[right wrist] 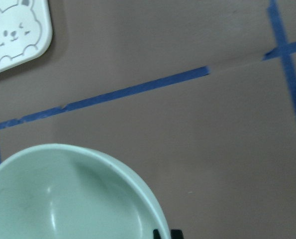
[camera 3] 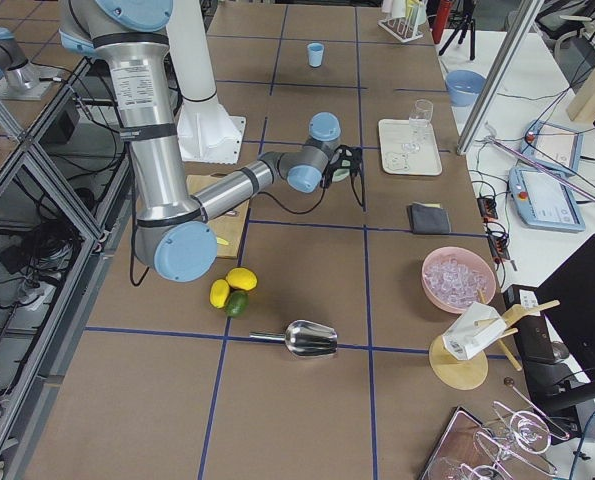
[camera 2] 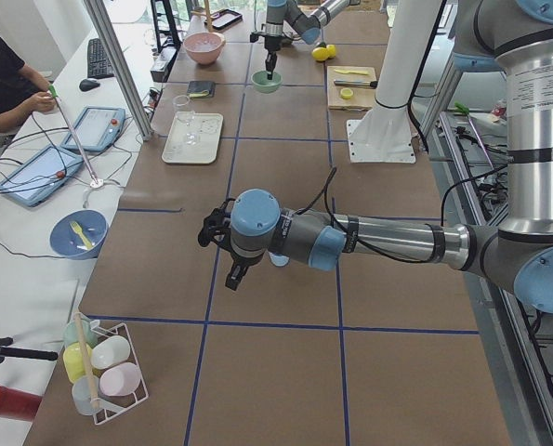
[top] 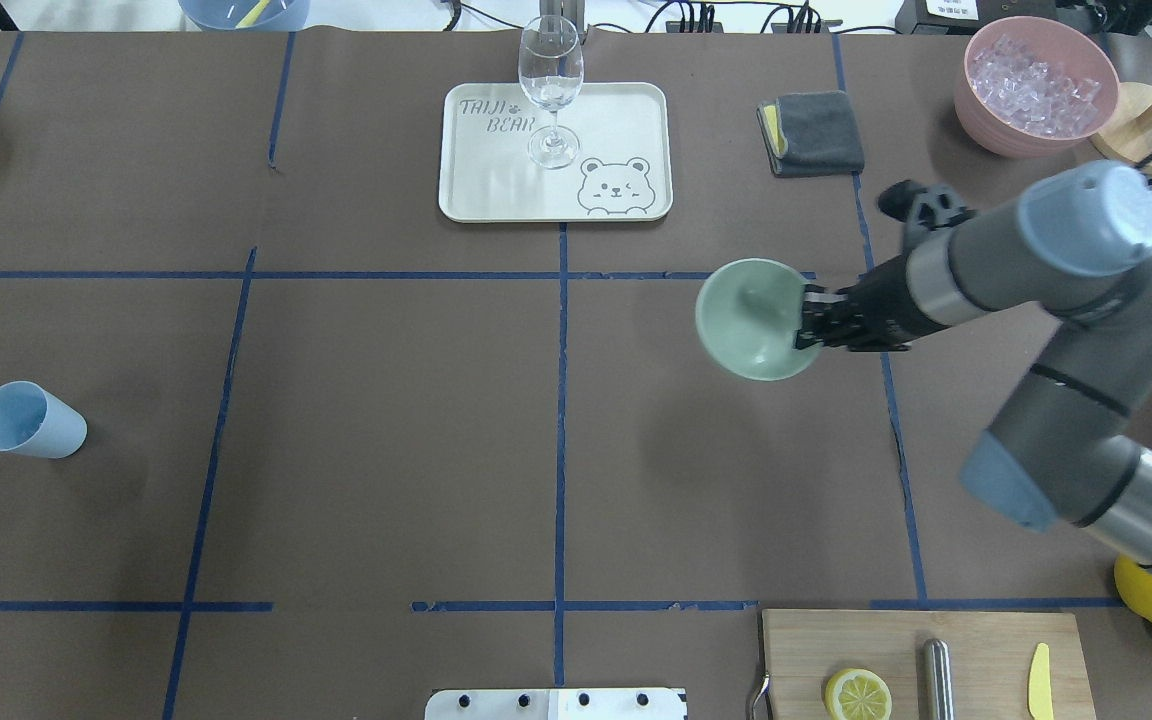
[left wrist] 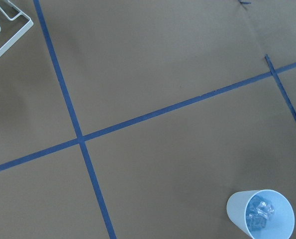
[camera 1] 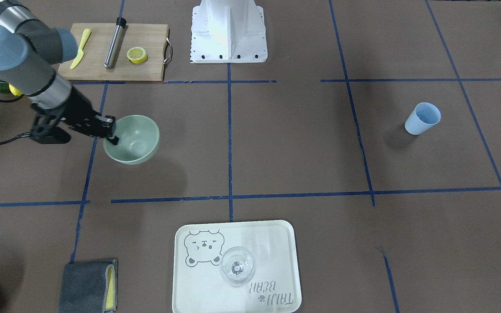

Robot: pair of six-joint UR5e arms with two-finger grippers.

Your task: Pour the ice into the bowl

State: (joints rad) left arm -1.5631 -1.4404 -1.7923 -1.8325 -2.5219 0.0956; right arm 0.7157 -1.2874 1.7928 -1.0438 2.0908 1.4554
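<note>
Across the table from the robot, the front camera shows the right gripper (camera 1: pixel 113 138) pinched shut on the rim of the bowl (camera 1: pixel 139 141). The bowl looks raised off the table (camera 1: pixel 276 152), its shadow thrown to one side, and nothing lies in it. The blue cup (camera 1: pixel 423 118) stands well apart on the other half.

From overhead, the pinch on the rim reads the same, and a pink tub (top: pixel 981 128) of ice (top: pixel 1034 78) sits at the far right corner.

From the table's left end, the left gripper (camera 2: pixel 234 274) hangs high over the table. Its fingers stand wide open.

The left wrist camera looks down on a few cubes of ice (left wrist: pixel 259 211) in the cup's bottom.

The right wrist camera shows the bowl's hollow bare.

To my eye the bowl wants setting down level, nearer the middle, and a clean release, so the cup can be tipped slowly over its centre.
</note>
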